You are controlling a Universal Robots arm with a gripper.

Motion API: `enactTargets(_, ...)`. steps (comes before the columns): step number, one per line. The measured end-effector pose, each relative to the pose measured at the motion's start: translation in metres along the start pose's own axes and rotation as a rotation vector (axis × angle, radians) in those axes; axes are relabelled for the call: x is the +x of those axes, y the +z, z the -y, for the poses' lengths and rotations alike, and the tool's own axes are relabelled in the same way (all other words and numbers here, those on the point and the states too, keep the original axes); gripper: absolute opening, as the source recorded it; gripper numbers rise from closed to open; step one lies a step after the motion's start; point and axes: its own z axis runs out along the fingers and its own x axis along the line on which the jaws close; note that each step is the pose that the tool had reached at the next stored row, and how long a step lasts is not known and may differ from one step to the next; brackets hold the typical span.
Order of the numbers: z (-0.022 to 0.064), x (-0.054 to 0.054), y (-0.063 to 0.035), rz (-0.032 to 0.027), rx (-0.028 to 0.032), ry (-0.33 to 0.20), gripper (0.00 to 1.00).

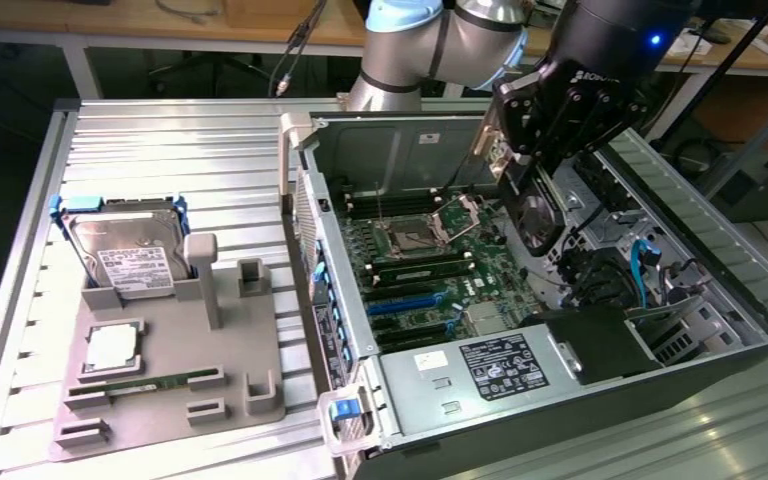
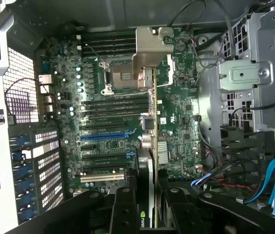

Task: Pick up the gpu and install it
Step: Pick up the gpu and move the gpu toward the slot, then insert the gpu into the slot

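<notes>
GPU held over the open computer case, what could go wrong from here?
1. The GPU, clamped in the gripper, hangs edge-on over the motherboard, crosswise to the blue expansion slot. Pushed down like this, it would likely strike components.
2. Its metal bracket sits near the open CPU socket and might catch it.
3. The loose blue cables beside the gripper could snag.
</notes>
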Motion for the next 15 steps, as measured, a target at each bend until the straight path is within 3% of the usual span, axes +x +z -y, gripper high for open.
enactTargets(15,-0.0001,0.0,0.0,-0.0001,0.0,-0.002,0.27)
